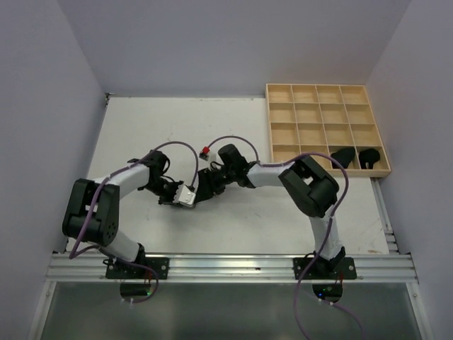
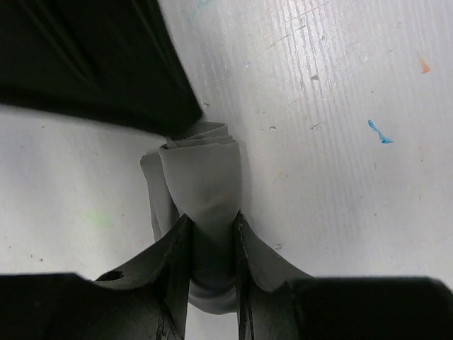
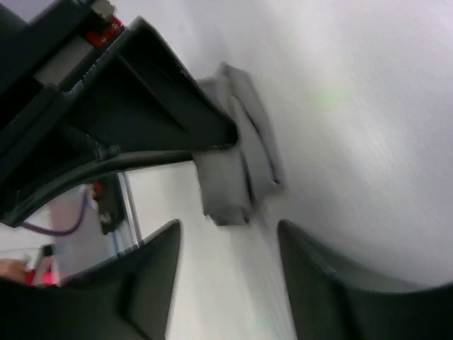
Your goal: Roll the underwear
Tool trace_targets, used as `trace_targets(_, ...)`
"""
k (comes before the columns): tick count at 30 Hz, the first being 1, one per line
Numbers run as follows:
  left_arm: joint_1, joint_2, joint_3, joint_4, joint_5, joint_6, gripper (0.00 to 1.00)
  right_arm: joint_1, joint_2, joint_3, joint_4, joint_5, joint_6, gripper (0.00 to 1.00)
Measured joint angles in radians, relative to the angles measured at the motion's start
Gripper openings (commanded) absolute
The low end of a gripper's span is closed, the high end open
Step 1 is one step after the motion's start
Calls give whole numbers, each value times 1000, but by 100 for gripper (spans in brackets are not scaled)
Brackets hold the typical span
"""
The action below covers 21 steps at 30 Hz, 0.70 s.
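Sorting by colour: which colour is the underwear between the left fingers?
Plain grey underwear; left wrist view.

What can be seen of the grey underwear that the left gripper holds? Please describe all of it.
The grey underwear is plain soft cloth, rolled into a loose bundle, with layered folds showing at its far end. It lies on the white table. The left gripper pinches its near end from both sides. The right gripper stands open close by; whether it touches the cloth cannot be told.
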Motion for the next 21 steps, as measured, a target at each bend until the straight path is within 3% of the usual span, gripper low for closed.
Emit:
trace_targets(5,1,120,125,-142,11,3,26,-71,-264,-119,-165,208,-125,70)
trace_targets(10,6,301,303,-337,48,-2,12,-79,-571,-224,-220,359,-225,61)
trace_targets(12,7,369,368,-416,76,-9,11,-59,-649,-255,-220,392,-256,60)
trace_targets(16,6,494,457,-566,141,-41,8,4,-697,-286,-253,468,-331,60)
trace_targets(21,-7,588,477,-678,170,-109,3,188,-637,-280,-292,608,-463,58)
